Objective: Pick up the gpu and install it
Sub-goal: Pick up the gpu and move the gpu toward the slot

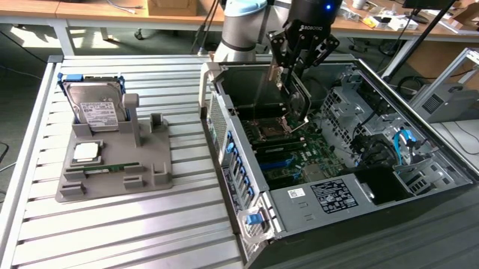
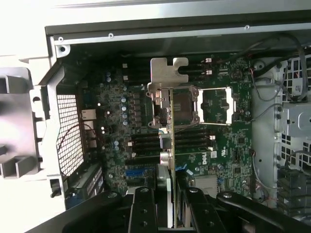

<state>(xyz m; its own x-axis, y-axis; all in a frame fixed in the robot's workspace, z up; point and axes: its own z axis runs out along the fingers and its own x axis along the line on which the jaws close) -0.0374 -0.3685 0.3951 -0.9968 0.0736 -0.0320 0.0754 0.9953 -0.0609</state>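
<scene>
The gpu (image 1: 299, 105) is a thin dark card that hangs on edge under my gripper (image 1: 289, 68), above the open computer case (image 1: 221, 110). My gripper is shut on its upper edge. The card's lower end hovers just over the motherboard (image 1: 307, 154), near the CPU socket (image 1: 270, 132). In the wrist view the gpu (image 2: 166, 77) is seen edge-on, its silvery bracket at the far end, running down between my black fingers (image 2: 144, 209) over the motherboard (image 2: 114, 111). There my gripper (image 2: 170, 199) is clamped on the card.
On the slatted table at the exterior view's left, a grey fixture (image 1: 112, 179) carries a hard drive (image 1: 97, 106), a CPU chip (image 1: 87, 150) and a green memory stick (image 1: 105, 167). Inside the case are the power supply (image 1: 333, 196), drive cages (image 1: 359, 106) and cables (image 1: 404, 143).
</scene>
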